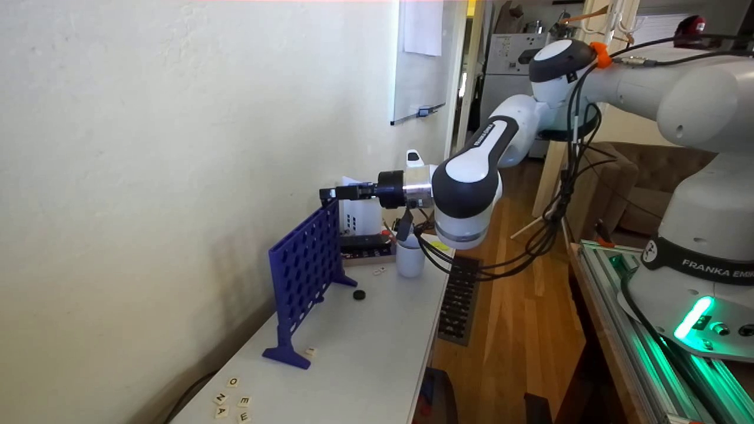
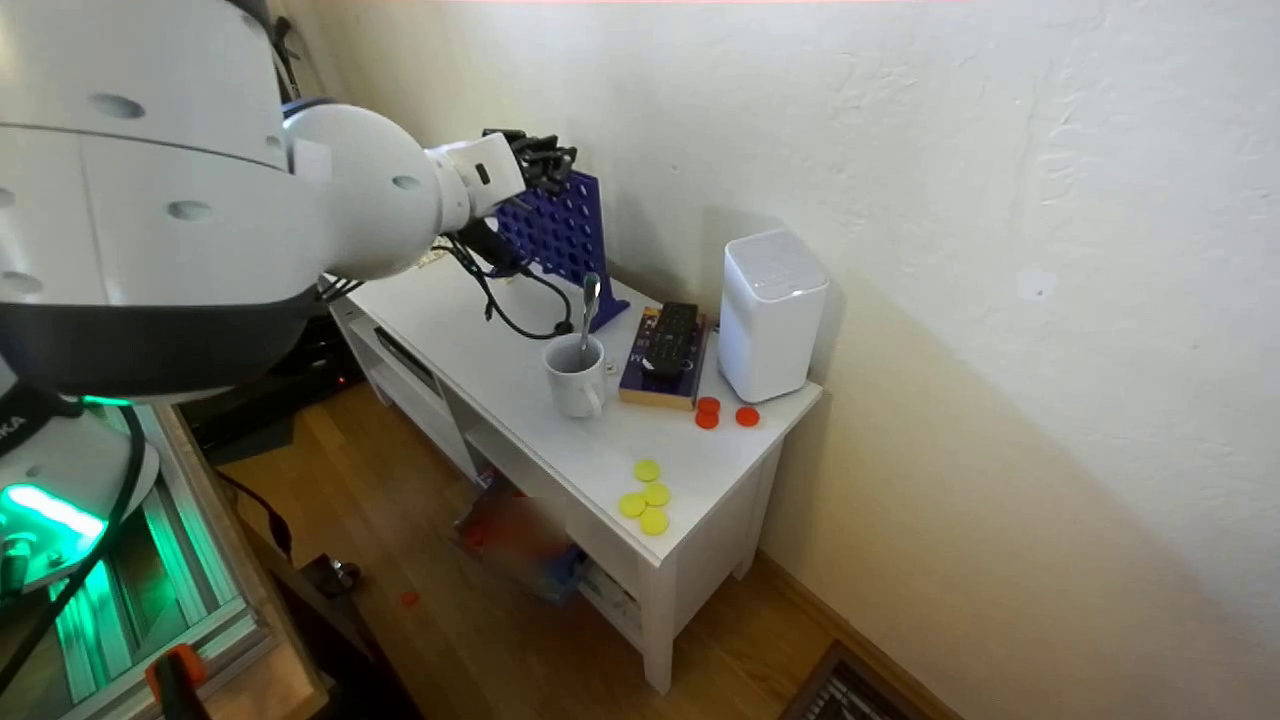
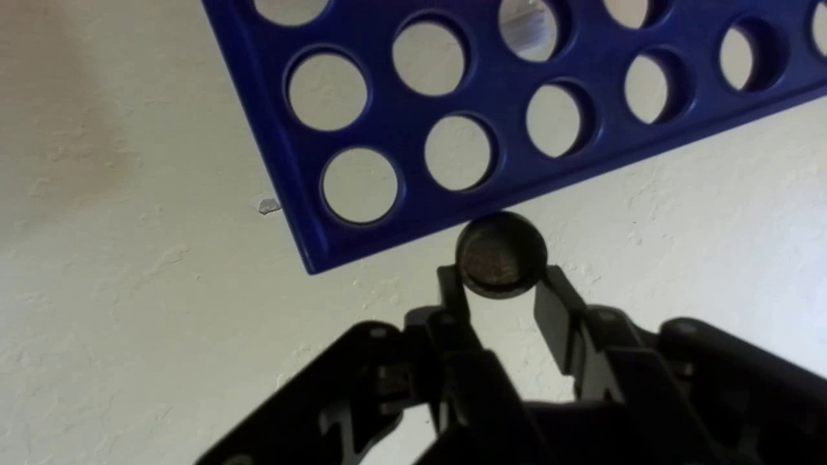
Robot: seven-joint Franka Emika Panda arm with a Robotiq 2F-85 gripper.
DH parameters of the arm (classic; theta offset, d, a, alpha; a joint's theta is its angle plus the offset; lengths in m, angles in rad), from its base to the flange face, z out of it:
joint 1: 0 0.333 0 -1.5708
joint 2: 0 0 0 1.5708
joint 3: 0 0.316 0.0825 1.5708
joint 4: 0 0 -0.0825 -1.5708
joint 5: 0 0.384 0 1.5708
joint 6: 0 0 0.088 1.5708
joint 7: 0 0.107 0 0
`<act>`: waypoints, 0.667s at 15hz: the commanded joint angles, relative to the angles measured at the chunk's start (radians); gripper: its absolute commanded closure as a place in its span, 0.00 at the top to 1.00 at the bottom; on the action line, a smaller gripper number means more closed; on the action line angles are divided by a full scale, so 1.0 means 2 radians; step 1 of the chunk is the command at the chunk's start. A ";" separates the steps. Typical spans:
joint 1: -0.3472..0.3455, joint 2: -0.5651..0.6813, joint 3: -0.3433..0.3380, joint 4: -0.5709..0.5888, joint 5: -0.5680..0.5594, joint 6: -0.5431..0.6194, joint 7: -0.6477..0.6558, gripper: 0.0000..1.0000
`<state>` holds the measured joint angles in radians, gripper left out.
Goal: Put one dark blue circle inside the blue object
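The blue object [image 1: 306,259] is an upright grid panel with round holes, standing on its feet on the white table close to the wall. Shut around a dark round disc [image 3: 496,258], taken as the dark blue circle, my gripper [image 3: 501,274] has a fingertip on either side of it. In the wrist view the disc overlaps the panel's top edge near one corner; whether they touch, I cannot tell. In an exterior view the gripper [image 1: 327,194] is at the panel's top, at its far end. Another dark disc [image 1: 359,294] lies on the table beside the panel.
A white cup [image 2: 575,375] with a spoon stands near a book [image 2: 655,398] bearing a black remote [image 2: 670,340]. Beyond are a white box [image 2: 770,320], red discs [image 2: 747,416] and yellow discs [image 2: 654,520]. Letter tiles [image 1: 233,382] lie by the panel's near foot.
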<state>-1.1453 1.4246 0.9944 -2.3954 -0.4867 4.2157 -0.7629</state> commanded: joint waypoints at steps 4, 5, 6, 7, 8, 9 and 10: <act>-0.008 0.041 0.014 0.002 -0.014 0.008 -0.039 0.08; -0.008 0.043 0.016 0.002 -0.012 0.008 -0.041 0.08; -0.010 0.049 0.018 0.003 -0.015 0.008 -0.045 0.08; -0.012 0.054 0.020 0.006 -0.015 0.008 -0.052 0.08; -0.014 0.060 0.023 0.008 -0.015 0.008 -0.059 0.08; -0.014 0.057 0.023 0.010 -0.014 0.008 -0.058 0.08; -0.009 0.031 0.017 0.016 -0.015 0.008 -0.031 0.08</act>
<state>-1.1566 1.4876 1.0224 -2.3902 -0.4877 4.2158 -0.8414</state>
